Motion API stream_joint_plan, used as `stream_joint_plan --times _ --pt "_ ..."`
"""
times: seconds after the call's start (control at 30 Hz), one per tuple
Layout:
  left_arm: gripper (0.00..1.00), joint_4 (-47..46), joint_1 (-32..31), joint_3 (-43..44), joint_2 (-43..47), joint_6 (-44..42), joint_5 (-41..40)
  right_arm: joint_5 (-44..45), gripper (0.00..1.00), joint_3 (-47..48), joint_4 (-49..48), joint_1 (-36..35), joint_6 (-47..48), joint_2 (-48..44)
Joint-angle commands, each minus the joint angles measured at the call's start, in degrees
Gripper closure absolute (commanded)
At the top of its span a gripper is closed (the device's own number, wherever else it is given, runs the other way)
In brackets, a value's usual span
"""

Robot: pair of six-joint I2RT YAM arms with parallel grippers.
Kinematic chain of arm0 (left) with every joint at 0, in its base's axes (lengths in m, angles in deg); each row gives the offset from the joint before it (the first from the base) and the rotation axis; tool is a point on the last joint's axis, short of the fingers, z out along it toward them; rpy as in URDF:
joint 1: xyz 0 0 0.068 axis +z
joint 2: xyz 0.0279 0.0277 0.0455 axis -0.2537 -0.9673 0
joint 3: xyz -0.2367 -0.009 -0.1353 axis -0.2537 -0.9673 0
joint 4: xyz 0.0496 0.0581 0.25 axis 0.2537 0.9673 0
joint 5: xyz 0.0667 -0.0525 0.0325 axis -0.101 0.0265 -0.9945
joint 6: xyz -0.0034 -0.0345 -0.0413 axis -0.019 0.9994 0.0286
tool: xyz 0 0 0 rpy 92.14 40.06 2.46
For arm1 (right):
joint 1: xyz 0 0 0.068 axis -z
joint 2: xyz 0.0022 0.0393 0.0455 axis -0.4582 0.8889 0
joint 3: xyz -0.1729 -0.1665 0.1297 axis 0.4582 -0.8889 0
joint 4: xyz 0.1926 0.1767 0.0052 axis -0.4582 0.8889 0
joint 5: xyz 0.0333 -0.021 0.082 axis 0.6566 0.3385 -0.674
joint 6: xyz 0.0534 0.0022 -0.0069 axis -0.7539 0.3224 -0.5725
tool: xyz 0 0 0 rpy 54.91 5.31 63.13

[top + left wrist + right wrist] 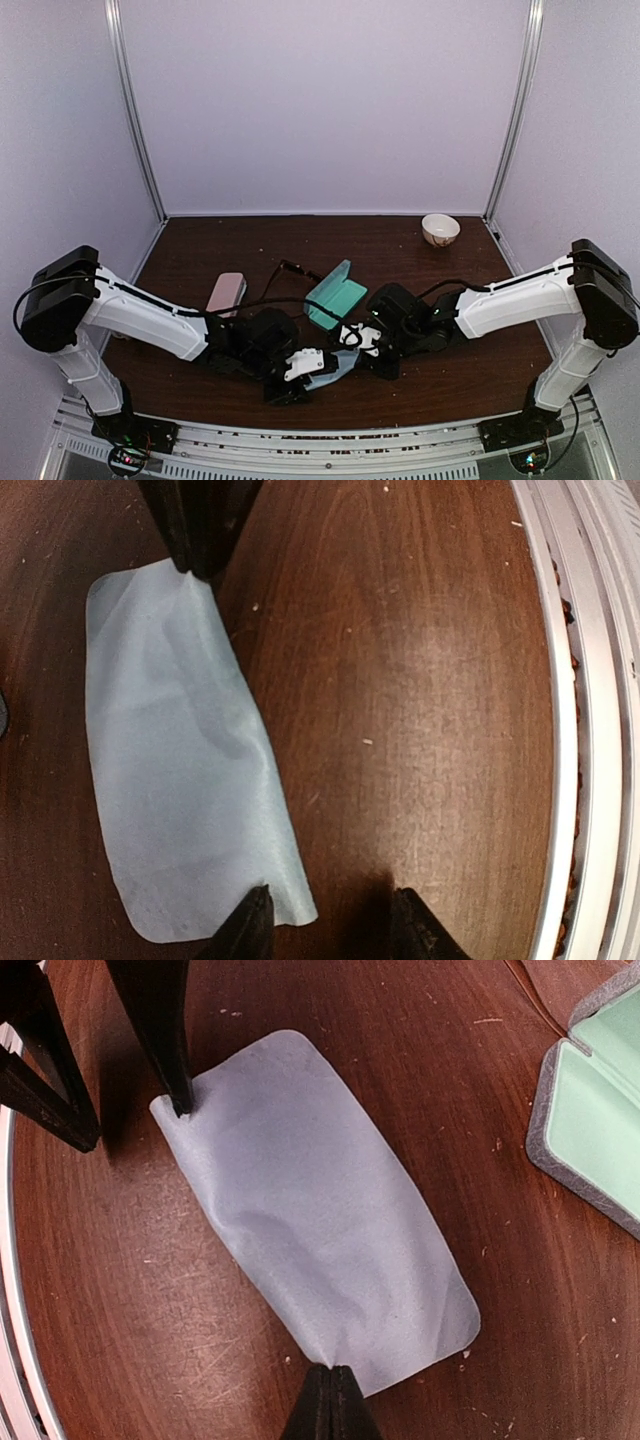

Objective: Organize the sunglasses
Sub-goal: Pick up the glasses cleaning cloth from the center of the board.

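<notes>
A: status, L to R?
B: wire sunglasses (293, 268) at back, btwn pink case (226, 292) & open green case (335, 295).
A: grippers?
B: L gripper (335, 920) jaws apart, one finger at cloth (180, 760) corner. R gripper (330, 1385) clamped on cloth's opp edge.

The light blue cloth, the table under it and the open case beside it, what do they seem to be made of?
The cloth: thin soft fabric, matte, probably microfibre; it lies limp with gentle creases. The table: dark wood or wood-look laminate, slight sheen; grain lines and small scratches show. The case: smooth mint lining, grey textured shell, perhaps felt-covered; hard to tell.
</notes>
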Motion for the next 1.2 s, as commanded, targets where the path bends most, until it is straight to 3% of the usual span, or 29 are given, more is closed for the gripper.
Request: stream_joint_plan --times 0.0,0.43,0.7,1.03,1.17 --pt "0.57 -3.4 -0.2 -0.5 -0.4 1.4 -1.2 -0.5 1.00 0.0 -0.6 0.3 -0.5 0.6" --pt "0.63 -0.2 -1.0 0.5 -2.0 -1.2 -4.7 -1.8 1.00 -0.4 -1.3 0.3 -0.9 0.5" --pt "0.75 2.0 -2.7 3.1 -7.4 -5.5 -8.3 -2.2 1.00 -0.4 -1.4 0.3 -1.2 0.8" --pt "0.98 1.3 -3.4 2.0 -7.4 -2.7 -15.5 -2.1 1.00 -1.2 -1.1 0.3 -1.1 0.7" --pt "1.00 1.9 -3.8 2.4 -7.2 -0.9 -19.5 -1.9 1.00 -1.3 -0.8 0.4 -1.2 0.3"
